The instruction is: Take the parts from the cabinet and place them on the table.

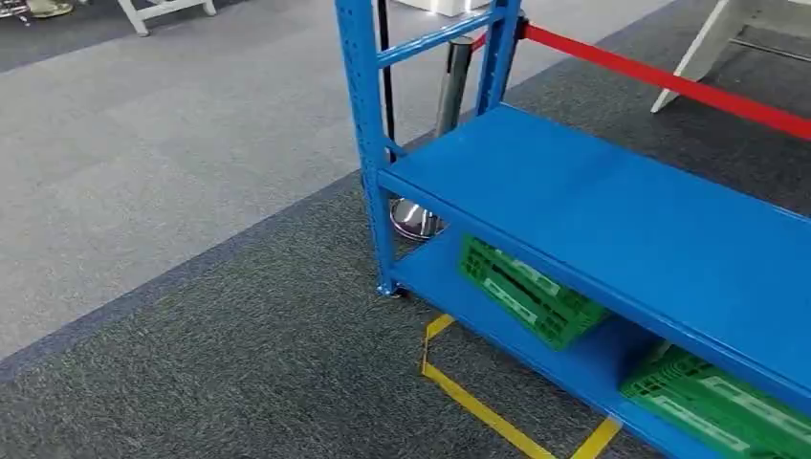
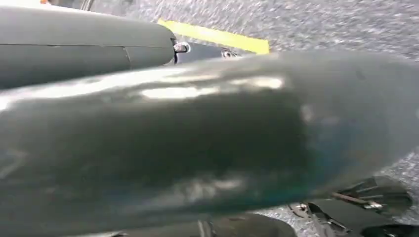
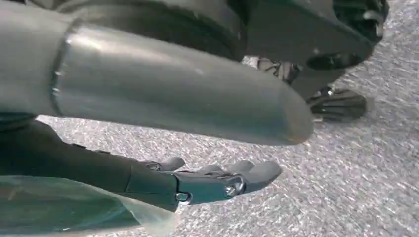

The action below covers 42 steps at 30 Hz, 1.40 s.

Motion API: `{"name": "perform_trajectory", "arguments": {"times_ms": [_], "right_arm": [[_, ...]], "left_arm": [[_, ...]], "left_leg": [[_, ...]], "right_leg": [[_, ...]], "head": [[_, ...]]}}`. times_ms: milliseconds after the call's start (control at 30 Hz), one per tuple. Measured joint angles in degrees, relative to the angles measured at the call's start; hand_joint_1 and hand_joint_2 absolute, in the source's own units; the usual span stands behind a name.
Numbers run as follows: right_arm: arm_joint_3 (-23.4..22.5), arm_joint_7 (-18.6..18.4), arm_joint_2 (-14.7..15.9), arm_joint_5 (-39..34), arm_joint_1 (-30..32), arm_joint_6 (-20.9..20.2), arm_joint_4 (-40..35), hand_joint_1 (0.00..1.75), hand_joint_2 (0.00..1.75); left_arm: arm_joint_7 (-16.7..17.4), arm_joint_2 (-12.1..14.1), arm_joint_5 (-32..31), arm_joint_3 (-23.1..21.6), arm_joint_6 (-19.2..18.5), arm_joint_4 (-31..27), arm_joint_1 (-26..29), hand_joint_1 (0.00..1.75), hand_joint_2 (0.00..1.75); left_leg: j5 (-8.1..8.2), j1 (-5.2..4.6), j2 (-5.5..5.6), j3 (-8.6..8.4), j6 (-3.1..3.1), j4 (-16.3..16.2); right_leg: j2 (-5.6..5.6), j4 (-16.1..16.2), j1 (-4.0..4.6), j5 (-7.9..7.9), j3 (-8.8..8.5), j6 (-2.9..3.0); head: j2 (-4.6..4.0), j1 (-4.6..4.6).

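The blue cabinet [image 1: 612, 215] holds 2 green crates [image 1: 528, 290] on its lower shelf. The right hand [image 3: 197, 143] hangs with fingers extended, holding nothing; the left hand [image 2: 197, 143] is too blurred to tell.

The blue shelf rack [image 1: 612, 229] runs off the head view's right edge. A green crate [image 1: 727, 402] at lower right is cut off.

The left hand [image 2: 197, 143] is a blur.

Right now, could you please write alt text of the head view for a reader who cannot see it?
A blue metal shelving unit stands on dark grey carpet, its middle shelf bare, with two green plastic crates on the bottom shelf. Yellow floor tape marks the carpet in front of it, and a red barrier belt runs behind.
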State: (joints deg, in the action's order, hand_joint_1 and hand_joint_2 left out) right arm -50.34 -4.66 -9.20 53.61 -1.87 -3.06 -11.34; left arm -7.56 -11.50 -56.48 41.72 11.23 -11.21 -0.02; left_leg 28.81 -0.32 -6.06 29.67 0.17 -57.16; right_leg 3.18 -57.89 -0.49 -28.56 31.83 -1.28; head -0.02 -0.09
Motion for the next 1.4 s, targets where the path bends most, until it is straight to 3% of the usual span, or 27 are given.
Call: {"name": "perform_trajectory", "arguments": {"times_ms": [67, 100, 133, 200, 267, 333, 367, 400, 433, 467, 533, 600, 667, 733, 767, 800, 833, 900, 933, 967, 1000, 1100, 1167, 1200, 1267, 1333, 1400], "right_arm": [[-0.02, -0.46, 0.02, 0.02, 0.30, -0.15, 0.00, 0.00, 0.00], [-0.06, -0.57, 0.02, 0.09, 0.43, -0.13, 0.00, 0.00, 0.00], [-0.09, -0.57, 0.02, 0.22, 0.43, -0.04, 0.00, 0.00, 0.00], [-0.07, -0.57, 0.02, 0.57, 0.03, 0.31, 0.00, 0.00, 0.00], [-0.07, -0.57, 0.04, 0.74, 0.08, 0.44, 0.00, 0.00, 0.00], [-0.07, -0.59, 0.04, 0.81, 0.20, 0.46, 0.00, 0.00, 0.00], [-0.07, -0.61, 0.07, 0.87, 0.19, 0.46, 0.00, 0.00, 0.00], [-0.07, -0.63, 0.07, 0.92, 0.14, 0.46, 0.00, 0.00, 0.00], [-0.04, -0.83, 0.02, 1.18, 0.08, 0.46, 0.00, 0.00, 0.00], [0.00, -1.09, 0.04, 1.49, -0.15, 0.46, 0.00, 0.00, 0.00], [0.11, -0.89, 0.04, 1.99, -0.09, 0.81, 0.00, 0.00, 0.00], [0.20, -0.22, 0.07, 2.41, 0.12, 1.31, 0.02, 0.00, 0.00], [0.35, 0.68, 0.04, 2.54, -0.13, 2.21, 0.02, 0.00, 0.00], [0.44, 1.10, 0.02, 2.45, -0.81, 2.73, 0.02, 0.00, 0.00], [0.44, 1.14, -0.09, 2.36, -0.92, 2.97, 0.02, 0.00, 0.00], [0.44, 1.14, -0.13, 2.25, -0.85, 3.24, 0.02, 0.00, 0.00], [0.44, 1.14, -0.15, 2.12, -0.75, 3.50, 0.02, 0.00, 0.00], [0.42, 1.24, -0.15, 1.91, -0.69, 3.80, 0.02, 0.00, 0.00], [0.39, 1.53, -0.15, 1.68, -0.84, 3.98, 0.02, 0.00, 0.00], [0.39, 1.75, -0.31, 1.46, -1.19, 4.09, 0.02, 0.00, 0.00], [0.39, 2.01, -0.31, 1.33, -1.36, 4.24, 0.02, 0.00, 0.00], [0.37, 2.08, -0.31, 1.18, -1.03, 4.33, 0.02, 0.00, 0.00], [0.31, 2.12, -0.37, 1.16, -1.03, 4.33, 0.02, 0.00, 0.00], [0.26, 2.17, -0.44, 1.16, -1.19, 4.33, 0.02, 0.00, 0.00], [0.24, 2.21, -0.50, 1.14, -1.28, 4.57, 0.02, 0.00, 0.00], [0.11, 2.08, -0.52, 0.88, -1.05, 5.24, 0.02, 0.00, 0.00], [-0.39, 1.51, -0.74, 0.05, -0.91, 6.97, 0.02, 0.00, 0.00]], "left_arm": [[-0.24, 0.02, -0.37, -0.26, 0.02, 0.00, -0.19, 0.00, 0.00], [-0.33, 0.02, -0.48, -0.31, 0.02, 0.00, -0.26, 0.00, 0.00], [-0.37, 0.02, -0.57, -0.33, 0.02, 0.00, -0.24, 0.00, 0.00], [-0.46, 0.00, -0.55, -0.31, 0.11, 0.00, -0.03, 0.00, 0.00], [-0.46, 0.00, -0.55, -0.31, 0.15, 0.00, 0.16, 0.00, 0.00], [-0.46, -0.02, -0.52, -0.31, 0.18, 0.02, 0.26, 0.00, 0.00], [-0.46, -0.02, -0.54, -0.31, 0.17, 0.00, 0.23, 0.00, 0.00], [-0.46, -0.02, -0.52, -0.31, 0.20, 0.00, 0.23, 0.00, 0.00], [-0.46, 0.04, -0.50, -0.31, 0.33, 0.00, 0.29, 0.00, 0.00], [-0.46, -0.04, -0.39, -0.31, 0.50, 0.00, 0.36, 0.00, 0.00], [0.26, -0.13, -0.33, -0.31, 0.74, 0.02, 0.11, 0.00, 0.00], [0.92, -0.37, -0.26, -0.20, 0.90, 0.00, 0.11, 0.00, 0.00], [1.53, -0.66, -0.30, -0.15, 1.16, 0.00, -0.07, 0.00, 0.00], [1.51, -0.87, -0.39, -0.13, 1.33, 0.00, 0.20, 0.00, 0.00], [1.40, -0.87, -0.41, -0.11, 1.57, 0.00, 0.30, 0.00, 0.00], [1.33, -0.87, -0.48, -0.09, 1.73, 0.00, 0.29, 0.00, 0.00], [1.16, -0.90, -0.70, -0.04, 1.77, 0.00, 0.21, 0.00, 0.00], [1.05, -0.96, -1.09, -0.04, 1.68, 0.00, -0.09, 0.00, 0.00], [1.03, -0.98, -1.33, -0.04, 1.44, 0.00, -0.21, 0.00, 0.00], [1.03, -0.98, -1.68, -0.04, 1.16, 0.02, -0.16, 0.00, 0.00], [1.03, -0.98, -1.73, -0.04, 1.11, 0.02, -0.18, 0.00, 0.00], [1.03, -0.98, -1.79, -0.04, 0.96, 0.00, -0.43, 0.00, 0.00], [1.03, -0.98, -1.83, -0.04, 0.94, 0.02, -0.44, 0.00, 0.00], [1.03, -0.98, -1.84, -0.04, 0.92, 0.00, -0.37, 0.00, 0.00], [1.03, -0.98, -2.12, -0.04, 0.92, 0.02, -0.17, 0.00, 0.00], [1.40, -1.18, -2.70, -0.07, 1.13, 0.02, -0.05, 0.00, 0.00], [3.31, -2.45, -4.05, -0.33, 3.48, 0.02, -0.36, 0.00, 0.00]], "left_leg": [[0.11, 0.11, -0.91, -0.29, -0.42, -0.08], [0.79, 0.38, 0.04, -0.20, -0.94, -0.63], [2.40, 0.55, 2.85, 0.44, -1.23, -2.33], [7.37, 0.66, 5.07, 4.11, -1.39, -11.20], [9.41, 0.64, 5.37, 7.45, -1.31, -18.41], [6.20, 0.62, 5.49, 6.42, -0.85, -15.54], [3.30, 0.61, 5.89, 4.49, -0.44, -10.98], [0.54, 0.55, 7.26, 2.18, 0.05, -5.63], [-0.29, 0.55, 10.36, 0.79, 0.56, -1.96], [-0.09, 0.71, 10.51, 0.42, 0.70, -0.69], [0.11, 0.38, 9.77, 0.54, 0.49, -0.70], [-0.58, 0.79, 8.62, 0.38, 0.93, 0.19], [-0.94, 0.82, 7.31, 0.41, 1.41, 0.68], [-0.93, 0.67, 5.47, 0.61, 1.45, 0.66], [-0.92, 0.66, 4.46, 0.73, 1.45, 0.61], [-0.92, 0.66, 3.68, 0.74, 1.45, 0.61], [-0.92, 0.67, 3.03, 0.70, 1.44, 0.60], [-0.80, 0.70, 1.92, 0.62, 1.25, 0.43], [-0.63, 0.52, 1.45, 0.44, 0.98, 0.31], [-0.29, -0.07, 0.88, 0.46, 0.52, -0.09], [-0.39, -0.11, 0.34, 0.42, 0.23, -0.03], [-0.11, 0.09, -1.41, 0.04, -0.37, -0.12], [2.80, 0.52, 3.76, 1.22, -1.31, -3.38], [5.30, 0.58, 4.83, 3.03, -1.41, -7.74], [9.04, 0.61, 5.35, 7.03, -1.51, -16.90], [7.58, 0.62, 5.36, 7.51, -1.35, -17.70], [2.00, 0.61, 5.46, 4.36, -0.90, -9.82]], "right_leg": [[-1.00, 0.01, 0.11, 0.13, 0.54, 0.65], [-1.49, 0.20, -0.18, 0.38, 0.06, 1.07], [-1.93, 0.20, -0.19, 0.46, 0.14, 1.29], [-3.23, 0.17, -0.14, 0.79, 0.41, 1.81], [-4.78, 0.13, 0.02, 0.87, 0.53, 1.93], [-6.21, 0.10, 0.13, 0.91, 0.47, 1.96], [-7.04, 0.10, 0.19, 0.97, 0.41, 1.90], [-7.77, 0.10, 0.20, 1.06, 0.36, 1.78], [-8.19, 0.09, 0.06, 1.17, 0.53, 1.60], [-9.01, -0.27, 0.36, 1.19, 0.86, 1.38], [-9.97, -0.03, -0.12, 1.70, 1.51, 0.47], [-10.55, 0.14, 0.03, 1.86, 2.26, -0.23], [-5.15, -3.63, 0.10, -1.25, 3.91, -0.47], [-3.79, -12.87, -0.05, -5.93, 8.03, -0.87], [-3.68, -16.76, -0.12, -7.30, 9.67, -1.11], [-3.58, -17.64, -0.20, -7.02, 9.80, -1.32], [-3.42, -15.70, -0.27, -5.47, 8.32, -1.46], [-2.23, -6.29, -0.34, -1.15, 2.81, -1.46], [0.52, -1.26, -0.25, 0.19, -0.23, -1.30], [2.99, 0.89, 0.38, -0.83, -1.18, -0.92], [1.76, 0.54, 0.18, -0.58, -1.14, -0.11], [-0.04, 0.59, 0.25, -0.33, -0.53, 0.73], [-1.11, 0.76, -0.10, 0.09, -0.77, 1.50], [-1.85, 0.76, -0.09, 0.26, -0.64, 1.79], [-3.47, 0.73, -0.04, 0.35, -0.44, 1.95], [-4.53, 0.71, -0.03, 0.37, -0.52, 1.98], [-5.27, 0.66, -0.03, 0.37, -0.74, 1.95]], "head": [[0.00, 0.11], [0.00, 0.05], [0.00, -0.15], [0.00, -0.24], [0.00, -0.24], [0.00, -0.26], [0.00, -0.24], [0.00, -0.24], [0.00, -0.17], [0.00, -0.22], [0.00, -0.24], [0.00, -0.31], [0.00, 0.39], [0.00, 0.44], [0.00, 0.42], [0.00, 0.46], [0.00, 0.44], [0.00, 0.46], [0.00, 0.50], [0.00, 0.64], [0.00, 0.33], [0.00, 0.20], [0.00, -0.13], [0.00, -0.24], [0.00, -0.30], [0.00, -0.33], [0.00, -0.35]]}}
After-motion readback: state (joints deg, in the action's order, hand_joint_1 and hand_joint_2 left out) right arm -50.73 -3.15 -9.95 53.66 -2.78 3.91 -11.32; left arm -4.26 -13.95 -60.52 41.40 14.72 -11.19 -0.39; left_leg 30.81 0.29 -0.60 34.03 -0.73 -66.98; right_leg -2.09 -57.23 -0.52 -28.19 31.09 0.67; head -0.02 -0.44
